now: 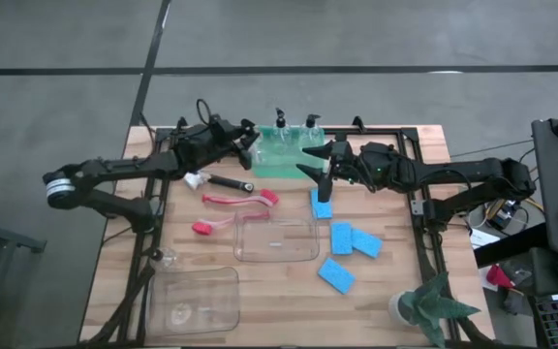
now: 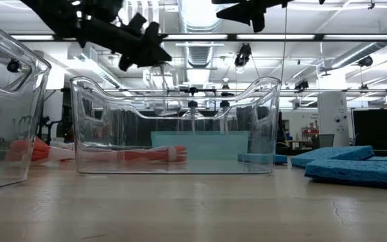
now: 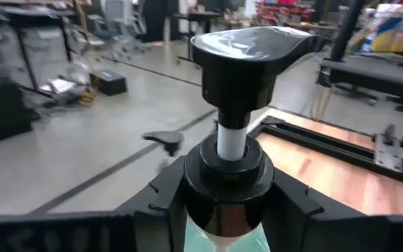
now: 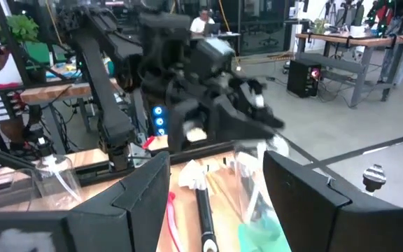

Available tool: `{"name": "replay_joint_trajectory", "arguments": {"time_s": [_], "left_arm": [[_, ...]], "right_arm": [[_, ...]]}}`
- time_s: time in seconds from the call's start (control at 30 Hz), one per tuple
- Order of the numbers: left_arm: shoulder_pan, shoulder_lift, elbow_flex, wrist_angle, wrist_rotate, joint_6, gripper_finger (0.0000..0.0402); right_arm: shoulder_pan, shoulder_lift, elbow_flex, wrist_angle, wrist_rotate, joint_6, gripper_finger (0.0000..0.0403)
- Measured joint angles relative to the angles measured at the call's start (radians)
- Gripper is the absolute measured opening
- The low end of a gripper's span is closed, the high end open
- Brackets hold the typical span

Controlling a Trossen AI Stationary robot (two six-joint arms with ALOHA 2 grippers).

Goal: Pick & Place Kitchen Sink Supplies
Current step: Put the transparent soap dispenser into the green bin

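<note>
While your left end effector (image 1: 250, 145) grips a pump bottle (image 3: 233, 140) at the tray's (image 1: 284, 160) left edge, upper centre, your right end effector (image 1: 323, 173) hangs open above a sponge (image 1: 321, 205).

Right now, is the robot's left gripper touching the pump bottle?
Touching. The left wrist view shows the left gripper closed around the pump bottle, its dark fingers pressed against the black collar on both sides.

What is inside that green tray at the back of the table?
In the green tray, two clear pump bottles stand along the far edge. The left claw holds a third bottle over the tray's left end and hides what lies beneath it.
</note>
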Motion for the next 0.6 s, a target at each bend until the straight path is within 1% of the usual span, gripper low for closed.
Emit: {"name": "replay_joint_trajectory", "arguments": {"time_s": [0.1,0.17,0.27,0.33,0.5,0.6], "left_arm": [[-0.004,0.077,0.053,0.0,0.04,-0.007,0.0143],[-0.007,0.126,0.089,0.0,0.055,-0.009,0.0136],[-0.007,0.193,0.137,0.002,0.059,-0.013,0.0124],[-0.006,0.234,0.17,0.003,0.066,-0.022,0.0124],[-0.01,0.334,0.254,0.004,0.092,-0.029,0.0146],[-0.01,0.391,0.3,0.002,0.109,-0.028,0.0145]], "right_arm": [[0.0,-0.018,0.0,-0.02,0.008,0.001,0.0224],[0.0,-0.034,0.0,-0.042,0.028,0.001,0.0224],[0.0,-0.063,0.0,-0.086,0.051,0.001,0.0224],[0.0,-0.083,0.0,-0.12,0.066,0.002,0.0224],[0.0,-0.126,0.0,-0.17,0.072,-0.002,0.0224],[0.0,-0.14,-0.002,-0.189,0.072,-0.003,0.0224]]}}
